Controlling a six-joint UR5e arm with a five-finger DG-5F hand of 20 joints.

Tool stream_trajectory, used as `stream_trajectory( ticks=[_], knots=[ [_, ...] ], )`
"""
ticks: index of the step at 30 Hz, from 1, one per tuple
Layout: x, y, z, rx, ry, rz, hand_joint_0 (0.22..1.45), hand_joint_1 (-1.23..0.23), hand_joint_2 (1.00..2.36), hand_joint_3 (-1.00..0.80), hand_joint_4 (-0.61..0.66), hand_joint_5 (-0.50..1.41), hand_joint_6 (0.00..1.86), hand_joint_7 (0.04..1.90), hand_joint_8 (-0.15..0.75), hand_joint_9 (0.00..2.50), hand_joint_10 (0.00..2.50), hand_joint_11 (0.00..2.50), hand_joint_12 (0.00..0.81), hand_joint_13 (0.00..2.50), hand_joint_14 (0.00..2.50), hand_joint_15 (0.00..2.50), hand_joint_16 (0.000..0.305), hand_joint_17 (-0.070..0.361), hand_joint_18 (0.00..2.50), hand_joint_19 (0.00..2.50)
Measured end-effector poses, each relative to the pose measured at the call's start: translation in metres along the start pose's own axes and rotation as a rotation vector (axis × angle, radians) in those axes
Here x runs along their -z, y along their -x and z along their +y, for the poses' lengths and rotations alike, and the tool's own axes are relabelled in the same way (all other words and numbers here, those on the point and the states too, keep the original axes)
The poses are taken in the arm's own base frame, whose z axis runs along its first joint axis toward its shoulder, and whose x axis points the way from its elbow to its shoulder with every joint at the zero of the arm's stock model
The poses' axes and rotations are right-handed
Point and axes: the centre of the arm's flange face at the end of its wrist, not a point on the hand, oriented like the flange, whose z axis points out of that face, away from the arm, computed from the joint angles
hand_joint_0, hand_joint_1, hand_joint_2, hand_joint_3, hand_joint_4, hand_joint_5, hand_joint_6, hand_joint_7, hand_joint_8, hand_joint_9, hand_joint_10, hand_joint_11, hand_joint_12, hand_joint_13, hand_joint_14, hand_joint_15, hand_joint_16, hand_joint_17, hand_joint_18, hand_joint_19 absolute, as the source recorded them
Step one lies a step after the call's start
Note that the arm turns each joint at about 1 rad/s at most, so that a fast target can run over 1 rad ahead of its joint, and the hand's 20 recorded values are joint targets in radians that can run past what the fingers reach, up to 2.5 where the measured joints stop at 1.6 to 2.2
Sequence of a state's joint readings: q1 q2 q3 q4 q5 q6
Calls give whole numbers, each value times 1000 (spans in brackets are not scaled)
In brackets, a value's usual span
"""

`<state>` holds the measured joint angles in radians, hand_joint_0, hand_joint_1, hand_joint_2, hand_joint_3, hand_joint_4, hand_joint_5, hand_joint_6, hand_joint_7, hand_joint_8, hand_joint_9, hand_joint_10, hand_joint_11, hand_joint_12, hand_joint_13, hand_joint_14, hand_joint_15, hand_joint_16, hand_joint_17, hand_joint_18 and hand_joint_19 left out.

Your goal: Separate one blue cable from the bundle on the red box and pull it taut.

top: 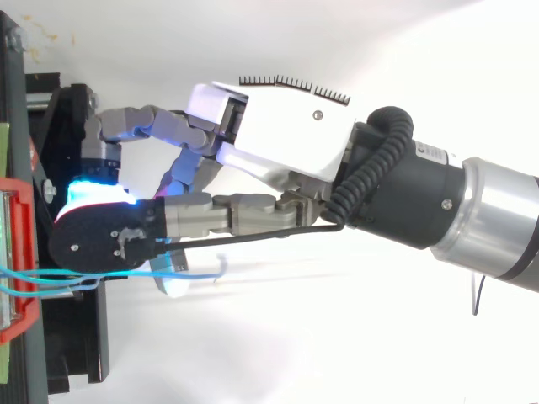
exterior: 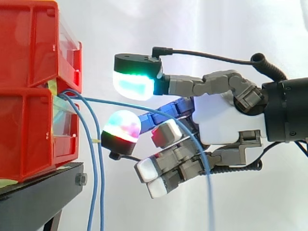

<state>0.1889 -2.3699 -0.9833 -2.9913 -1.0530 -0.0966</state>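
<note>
White curtain [exterior: 202, 24] backs robot hand [exterior: 221, 120]; blue cable [exterior: 120, 104] crosses it, grip unclear.

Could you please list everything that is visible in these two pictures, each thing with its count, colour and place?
red bins: two, red, stacked one on the other at the left of the side view.
blue cables: three strands, light blue, coming out at the front of the bins; two hang down beside the stand, and one runs across to the hand and drops past it.
black stand: one, black, under the bins.
white curtain: one, white, behind everything.
arm: one, black and silver, entering from the right.
hand: one, white and grey, in front of the bins, at the level of the cables.
</note>
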Motion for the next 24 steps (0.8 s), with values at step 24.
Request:
stream_trajectory(
  ticks=[24],
  knots=[
    [6,-4,-1,-29,-35,10,530,-608,1000,-500,260,-64,502,1428,397,1632,23,1132,462,1422,22,837,61,137,916,588]
  ],
)
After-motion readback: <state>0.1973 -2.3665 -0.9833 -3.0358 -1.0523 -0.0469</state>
